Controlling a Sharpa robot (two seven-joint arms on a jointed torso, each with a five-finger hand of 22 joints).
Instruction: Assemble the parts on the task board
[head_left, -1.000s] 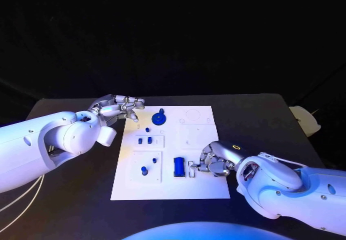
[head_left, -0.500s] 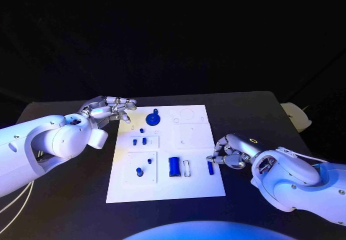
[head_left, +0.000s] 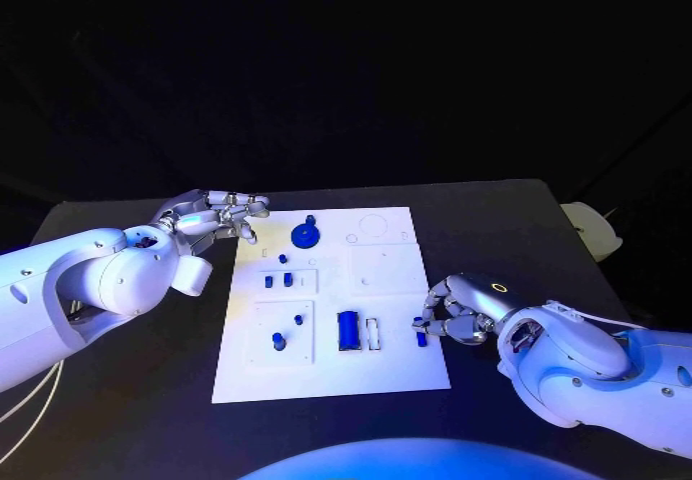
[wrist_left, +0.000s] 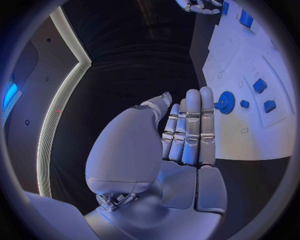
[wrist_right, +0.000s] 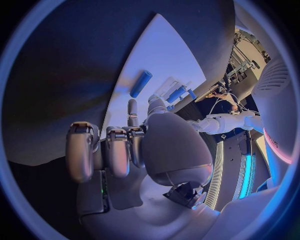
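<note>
The right hand (head_left: 459, 312) reaches for a small blue peg (head_left: 421, 337) at the task board's (head_left: 332, 372) four o'clock edge. The left hand (head_left: 216, 213), fingers straight and empty, hovers off its ten o'clock corner, the blue gear (head_left: 306, 235) just beside it.

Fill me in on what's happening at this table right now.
A two-armed robot is assembling small blue parts on a white task board. Its right hand is at the board's right edge, reaching for a slim blue part beside the larger blue block and the pale slot next to it. Its left hand hovers off the board's far left corner, fingers apart, holding nothing, near the blue gear. Other blue parts sit on the board's left side.
</note>
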